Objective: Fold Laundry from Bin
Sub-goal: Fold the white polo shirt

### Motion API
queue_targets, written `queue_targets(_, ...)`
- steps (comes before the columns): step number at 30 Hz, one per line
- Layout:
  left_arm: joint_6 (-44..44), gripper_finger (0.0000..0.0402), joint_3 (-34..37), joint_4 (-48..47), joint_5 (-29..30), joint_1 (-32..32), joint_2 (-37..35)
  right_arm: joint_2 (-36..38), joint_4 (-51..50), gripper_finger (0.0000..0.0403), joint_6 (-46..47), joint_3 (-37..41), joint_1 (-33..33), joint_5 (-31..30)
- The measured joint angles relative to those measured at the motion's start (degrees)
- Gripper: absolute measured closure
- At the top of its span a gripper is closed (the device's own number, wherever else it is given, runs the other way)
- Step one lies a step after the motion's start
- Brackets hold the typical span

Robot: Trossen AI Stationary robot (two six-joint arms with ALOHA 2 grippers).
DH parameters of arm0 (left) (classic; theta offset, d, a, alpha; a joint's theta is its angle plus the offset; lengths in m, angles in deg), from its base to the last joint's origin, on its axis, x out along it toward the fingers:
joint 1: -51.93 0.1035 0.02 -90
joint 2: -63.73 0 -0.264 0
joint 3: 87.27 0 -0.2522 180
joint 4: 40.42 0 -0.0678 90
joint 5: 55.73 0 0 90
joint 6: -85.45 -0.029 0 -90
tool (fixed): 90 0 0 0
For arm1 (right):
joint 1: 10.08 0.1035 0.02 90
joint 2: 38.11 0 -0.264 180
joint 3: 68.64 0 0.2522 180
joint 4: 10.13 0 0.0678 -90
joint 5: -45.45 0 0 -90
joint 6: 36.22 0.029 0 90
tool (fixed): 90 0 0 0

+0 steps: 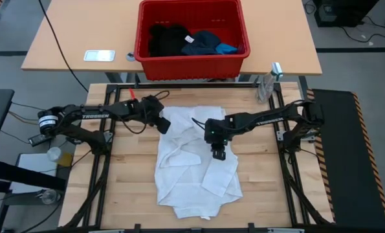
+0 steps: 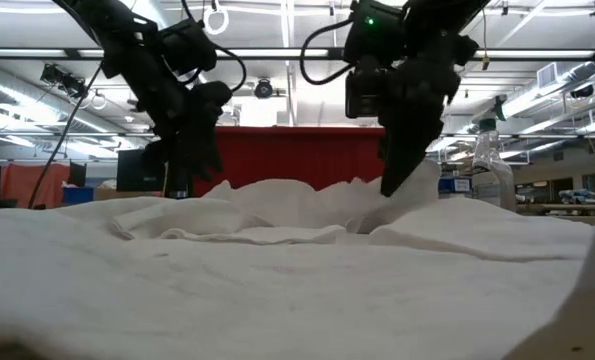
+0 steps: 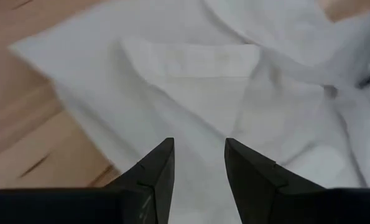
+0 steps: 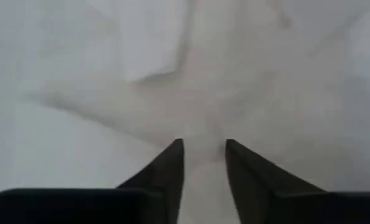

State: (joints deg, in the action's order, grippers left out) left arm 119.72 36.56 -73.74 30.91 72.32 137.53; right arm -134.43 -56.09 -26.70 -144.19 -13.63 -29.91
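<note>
Large white cloth garment [image 1: 195, 162] lies spread mid-tabletop for folding. Right end effector [image 1: 218, 153], fingers parted, hovers above its centre; left end effector [image 1: 162, 124], parted and empty, hovers at ten o'clock.

Left arm stretched in from its side, left claw [image 1: 163, 124] angled downward, fingers parted, right arm reaching inward, right claw [image 1: 219, 153] pointing down, fingers slightly apart
</note>
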Motion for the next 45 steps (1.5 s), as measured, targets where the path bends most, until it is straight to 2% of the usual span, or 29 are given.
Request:
queue_targets(2, 2.4, 0.026, 0.0, -1.5, 4.1, -1.7, -0.2, 0.6, -3.5, 0.025, 0.9, -1.0, -0.9, 5.0)
queue_targets(4, 5.7, 0.026, 0.0, -3.6, 8.4, -3.4, -0.7, 2.3, -5.9, 0.024, 3.2, -1.9, -1.5, 6.8)
queue_targets(7, 9.8, 0.026, 0.0, -6.2, 14.0, -5.1, -0.7, 6.7, -6.6, 0.0237, 4.7, -2.2, -1.5, 4.0)
queue_targets(10, 11.5, 0.026, 0.0, -4.8, 16.2, -4.8, -0.7, 10.0, -6.4, 0.0238, 4.4, -2.2, -1.2, -2.6)
queue_targets(13, 14.0, 0.026, 0.0, -1.5, 15.5, -2.8, 0.2, 12.4, -5.4, 0.0238, 4.5, -2.2, -1.0, -7.4)
queue_targets(16, 16.7, 0.0259, 0.0, 2.3, 12.3, -0.4, 2.2, 12.8, -4.1, 0.0238, 4.4, -2.2, -1.1, -8.9)
queue_targets(24, 17.9, 0.0223, 0.0, 9.6, 9.6, 2.0, 7.9, 10.4, -0.7, 0.0238, 5.3, -2.2, -1.0, -7.7)
queue_targets(31, 16.2, 0.0223, 0.0, 9.7, 8.2, 1.9, 13.6, 9.1, 1.5, 0.0238, 5.5, -2.2, -0.7, -7.4)
queue_targets(35, 15.2, 0.025, 0.0, 11.2, 8.2, 1.8, 14.8, 9.2, 1.6, 0.0238, 6.0, -2.2, -0.7, -7.4)
queue_targets(38, 13.8, 0.0292, 0.0, 13.3, 8.4, 1.5, 14.6, 9.4, 1.7, 0.0238, 7.1, -2.2, -0.7, -7.4)
queue_targets(43, 9.5, 0.0385, -1.4, 13.5, 8.4, 1.1, 14.6, 9.4, 1.7, 0.0238, 8.4, -2.2, -0.6, -7.4)
queue_targets(45, 8.6, 0.0394, -1.9, 13.2, 8.5, 1.1, 14.6, 9.4, 1.6, 0.0238, 8.4, -2.2, -0.6, -7.4)
